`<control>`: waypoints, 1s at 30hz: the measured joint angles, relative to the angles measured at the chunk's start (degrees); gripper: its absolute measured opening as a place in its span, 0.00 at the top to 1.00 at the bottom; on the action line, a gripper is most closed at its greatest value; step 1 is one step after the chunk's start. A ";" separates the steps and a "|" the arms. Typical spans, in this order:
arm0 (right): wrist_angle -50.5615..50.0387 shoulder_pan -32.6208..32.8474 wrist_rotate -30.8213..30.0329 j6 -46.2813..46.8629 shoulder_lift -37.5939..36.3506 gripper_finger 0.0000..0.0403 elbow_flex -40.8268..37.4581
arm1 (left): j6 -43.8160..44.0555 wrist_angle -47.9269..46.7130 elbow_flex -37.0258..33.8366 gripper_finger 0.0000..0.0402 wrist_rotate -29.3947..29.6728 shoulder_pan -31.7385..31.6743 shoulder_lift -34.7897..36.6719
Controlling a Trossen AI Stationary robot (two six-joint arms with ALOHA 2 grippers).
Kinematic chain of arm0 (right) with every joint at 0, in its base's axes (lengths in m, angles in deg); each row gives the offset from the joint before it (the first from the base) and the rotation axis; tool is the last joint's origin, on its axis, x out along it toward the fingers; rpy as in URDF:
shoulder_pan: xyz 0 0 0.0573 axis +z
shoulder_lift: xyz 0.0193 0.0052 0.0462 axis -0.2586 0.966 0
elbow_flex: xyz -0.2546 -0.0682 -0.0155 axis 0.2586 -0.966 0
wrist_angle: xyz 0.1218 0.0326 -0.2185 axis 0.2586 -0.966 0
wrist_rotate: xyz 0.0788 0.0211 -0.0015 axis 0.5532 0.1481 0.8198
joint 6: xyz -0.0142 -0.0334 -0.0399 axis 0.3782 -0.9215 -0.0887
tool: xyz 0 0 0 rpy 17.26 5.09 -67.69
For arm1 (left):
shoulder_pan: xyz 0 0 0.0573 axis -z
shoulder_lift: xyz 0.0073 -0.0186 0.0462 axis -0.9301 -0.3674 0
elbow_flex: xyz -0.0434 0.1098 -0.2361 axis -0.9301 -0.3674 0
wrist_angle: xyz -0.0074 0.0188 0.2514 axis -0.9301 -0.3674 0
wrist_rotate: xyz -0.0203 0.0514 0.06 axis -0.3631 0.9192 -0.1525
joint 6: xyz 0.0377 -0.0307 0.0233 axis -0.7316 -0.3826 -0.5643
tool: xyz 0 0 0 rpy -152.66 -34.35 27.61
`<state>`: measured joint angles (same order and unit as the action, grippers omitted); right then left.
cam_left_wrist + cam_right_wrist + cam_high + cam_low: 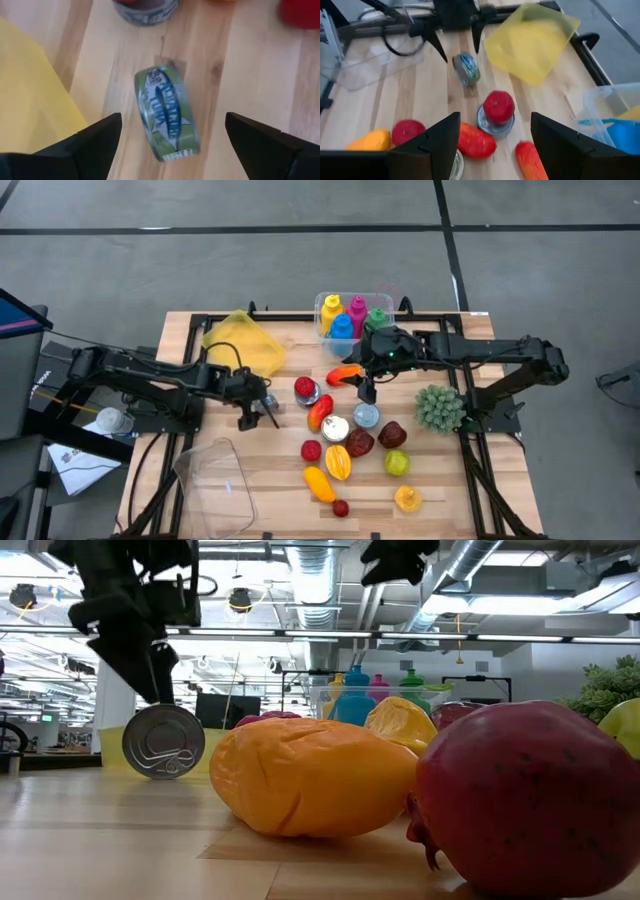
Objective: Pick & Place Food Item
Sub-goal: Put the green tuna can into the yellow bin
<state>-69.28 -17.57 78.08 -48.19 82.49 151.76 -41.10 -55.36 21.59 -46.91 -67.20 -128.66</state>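
Note:
A green-labelled tuna can (167, 117) stands on its curved side on the wooden table (190, 360), its pull-tab lid (163, 740) facing the near edge. My left gripper (258, 418) hovers just above it, open. The fingers (95, 140) stand on either side of the can with a gap on each side. My right gripper (362, 388) is open and holds nothing. It hangs over the far middle of the table above the pile of toy food. A red tomato (498, 106) sits on top of another can.
A yellow container (243, 340) lies just beyond the can. A clear bin of coloured bottles (352, 315) stands at the far edge. A clear tray (215, 480) lies near left, a green plant (440, 408) at the right. Several toy fruits (340, 460) crowd the middle.

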 joint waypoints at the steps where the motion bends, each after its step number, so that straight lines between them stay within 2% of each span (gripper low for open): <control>1: 0.29 0.14 0.00 0.07 0.02 0.42 0.12 | 0.01 0.36 -0.52 0.15 -0.37 -0.29 0.00; 6: -0.44 0.27 0.00 0.84 0.14 0.42 0.10 | 0.00 1.82 -1.25 0.20 -0.99 -0.15 0.00; 10: -0.45 0.25 0.00 0.87 0.11 0.42 0.10 | 0.00 1.85 -1.27 0.28 -0.44 -0.17 -1.02; 16: -0.43 0.30 -0.01 0.97 0.11 0.42 0.10 | 0.21 1.87 -1.30 0.49 -0.15 -0.15 -5.38; 21: -0.70 0.30 0.00 1.07 0.11 0.44 0.08 | 2.78 2.52 -1.30 0.68 -3.39 -0.17 -6.54; 27: -0.91 0.30 0.00 1.05 0.11 0.47 0.08 | 7.51 2.72 0.45 0.67 -6.30 -0.17 -3.98; 30: -0.91 0.30 0.00 1.05 0.11 0.49 0.08 | 12.99 2.61 2.53 0.67 -6.69 -0.42 -1.65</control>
<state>-70.19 -17.27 78.08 -47.14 82.60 151.83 -28.11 -52.75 24.11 -53.60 -67.61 -130.31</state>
